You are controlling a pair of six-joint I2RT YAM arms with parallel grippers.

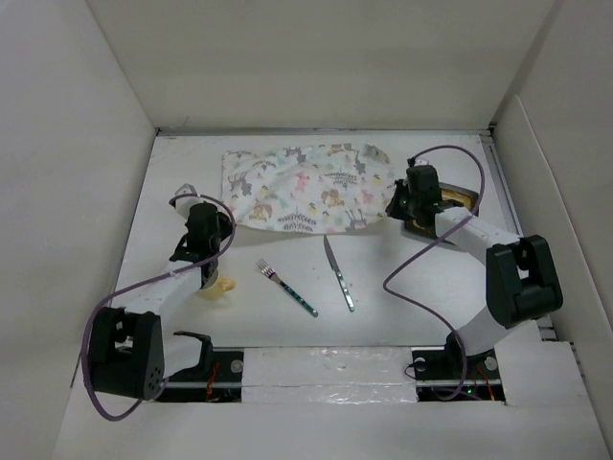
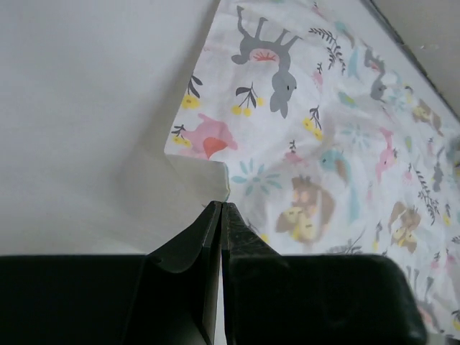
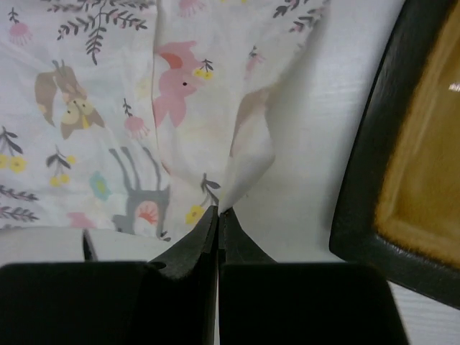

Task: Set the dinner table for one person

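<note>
Left fingers (image 2: 188, 248), right fingers (image 3: 190, 244): placemat (image 1: 306, 187) corners

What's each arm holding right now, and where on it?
The patterned placemat: the left tool pinches its near left corner, the right tool its near right corner.

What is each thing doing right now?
placemat: spread out, wrinkled, two corners pinched.
left claw: shut on placemat corner.
right claw: shut on placemat corner.
fork: lying flat.
knife: lying flat.
plate: right side up.
</note>
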